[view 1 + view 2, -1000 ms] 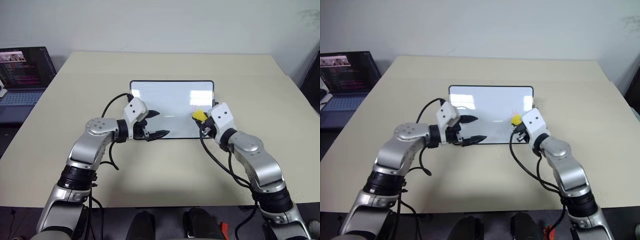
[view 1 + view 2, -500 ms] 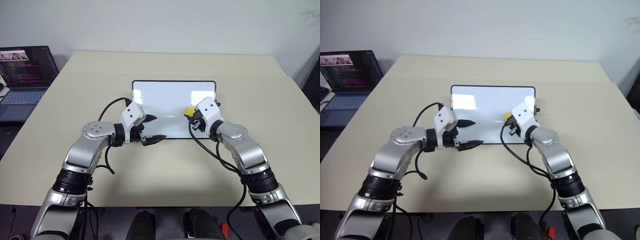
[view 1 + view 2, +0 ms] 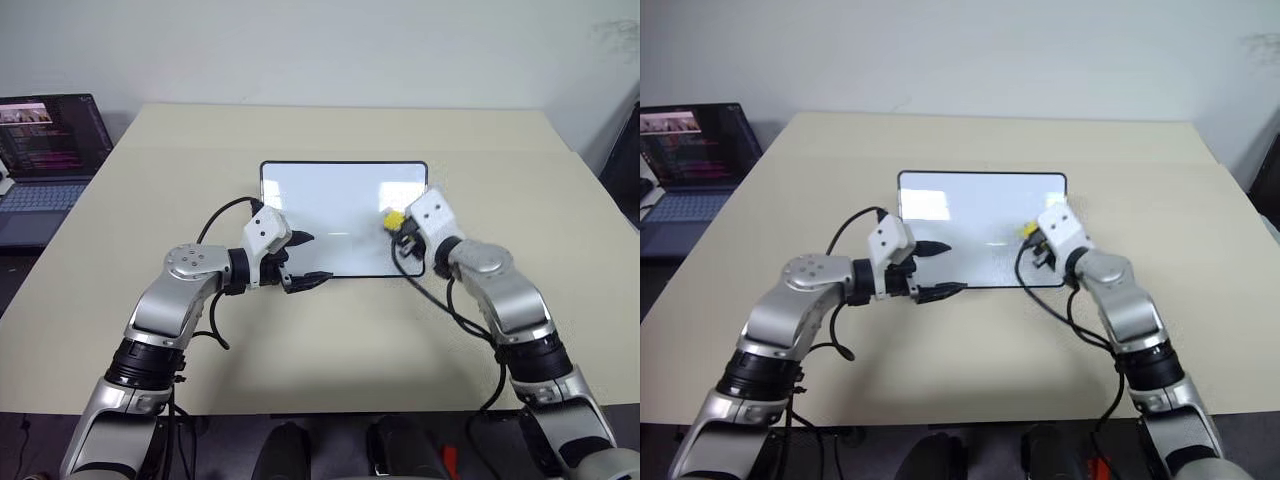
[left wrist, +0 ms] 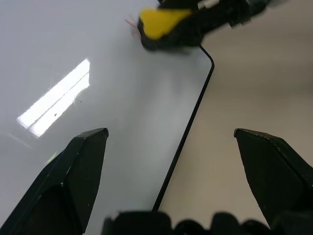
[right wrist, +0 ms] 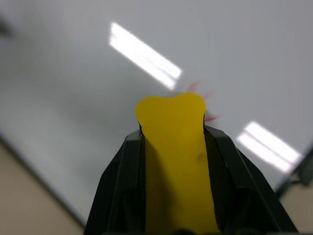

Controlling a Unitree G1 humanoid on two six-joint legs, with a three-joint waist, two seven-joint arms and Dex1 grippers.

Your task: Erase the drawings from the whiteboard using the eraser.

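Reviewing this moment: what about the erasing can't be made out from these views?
- Drawings: right wrist view, the eraser hides most of the red strokes; head views, too small.
- Eraser touching the whiteboard: undecidable; the right gripper hides its underside.
- Left gripper: whether its near finger rests on the board's edge is unclear.

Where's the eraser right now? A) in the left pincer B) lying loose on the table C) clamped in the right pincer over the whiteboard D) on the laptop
C: the yellow eraser sits pinched in the right pincer above the whiteboard; the left pincer is open and holds nothing.
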